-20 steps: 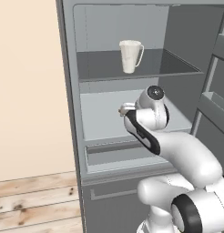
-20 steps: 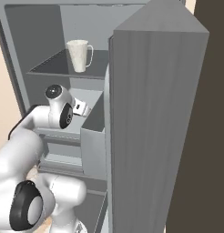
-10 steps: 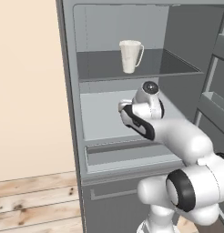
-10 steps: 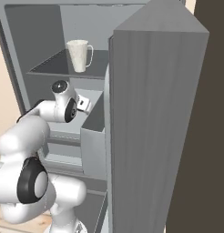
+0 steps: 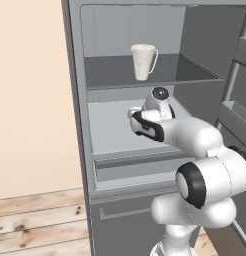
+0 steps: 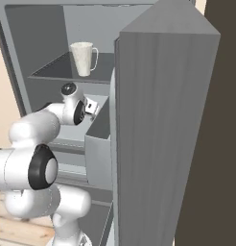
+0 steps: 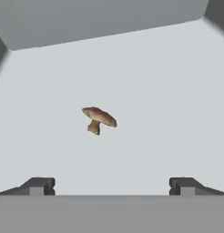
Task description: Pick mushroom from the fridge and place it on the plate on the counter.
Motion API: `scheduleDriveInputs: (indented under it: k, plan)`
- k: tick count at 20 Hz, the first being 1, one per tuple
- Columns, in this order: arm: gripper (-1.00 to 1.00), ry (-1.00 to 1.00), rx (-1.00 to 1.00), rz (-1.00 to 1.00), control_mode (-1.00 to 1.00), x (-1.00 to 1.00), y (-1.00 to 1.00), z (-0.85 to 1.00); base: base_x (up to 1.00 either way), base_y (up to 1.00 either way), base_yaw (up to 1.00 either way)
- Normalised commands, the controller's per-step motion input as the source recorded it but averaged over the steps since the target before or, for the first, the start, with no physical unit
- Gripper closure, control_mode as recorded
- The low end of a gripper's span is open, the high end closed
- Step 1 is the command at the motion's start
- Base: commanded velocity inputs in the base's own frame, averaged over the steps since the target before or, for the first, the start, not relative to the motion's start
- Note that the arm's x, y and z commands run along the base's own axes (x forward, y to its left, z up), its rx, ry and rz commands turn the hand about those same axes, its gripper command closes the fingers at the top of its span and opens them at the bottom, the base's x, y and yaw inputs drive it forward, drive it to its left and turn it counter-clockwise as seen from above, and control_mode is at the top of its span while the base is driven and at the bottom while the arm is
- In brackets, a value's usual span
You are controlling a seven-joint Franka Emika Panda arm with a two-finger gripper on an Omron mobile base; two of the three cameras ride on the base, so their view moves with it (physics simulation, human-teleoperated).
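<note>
Hand view has my jaws (image 7: 112,185) spread wide with nothing between them, the two dark tips standing far apart at the bottom edge. Ahead of them, clear of both tips, the mushroom (image 7: 99,119) lies alone on the pale shelf (image 7: 168,113) of the fridge (image 5: 77,150), cap tipped over to one side and stem pointing down toward me. It sits a little left of the midline between my tips (a small offset, but on a thing this tiny it counts).

To grasp well, I judge I should slide slightly left until the mushroom is centred, then go straight in along my own axis. Closing should wait until both tips are past the cap and low enough to catch the stem or the cap's thick part. A grip on the thin rim could squirt it away across the smooth shelf.

From the left base view my arm (image 5: 195,145) reaches into the middle compartment, under the upper shelf where a white jug (image 5: 143,62) stands. That jug is well above my wrist. The open door (image 6: 163,120) stands close on my right, so I would back straight out afterwards.
</note>
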Motion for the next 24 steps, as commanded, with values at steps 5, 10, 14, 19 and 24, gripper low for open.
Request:
scheduleDriveInputs:
  k: [5, 10, 14, 19, 24]
  plan:
    - [-1.0, 0.0, 0.0, 0.0, -1.0, 0.24, 0.0, -0.07, 0.0, 0.0, 0.0]
    - [-1.0, 0.0, 0.0, 0.0, -1.0, 0.19, 0.0, -0.13, 0.0, 0.0, 0.0]
    - [-1.0, 0.0, 0.0, 0.0, -1.0, 0.08, 0.03, -0.18, 0.0, 0.0, 0.0]
    - [-1.0, 0.0, 0.0, 0.0, -1.0, 0.13, 0.06, -0.25, 0.0, 0.0, 0.0]
    - [-1.0, 0.01, 0.0, 0.0, -1.0, 0.33, 0.12, -0.13, 0.0, 0.0, 0.0]
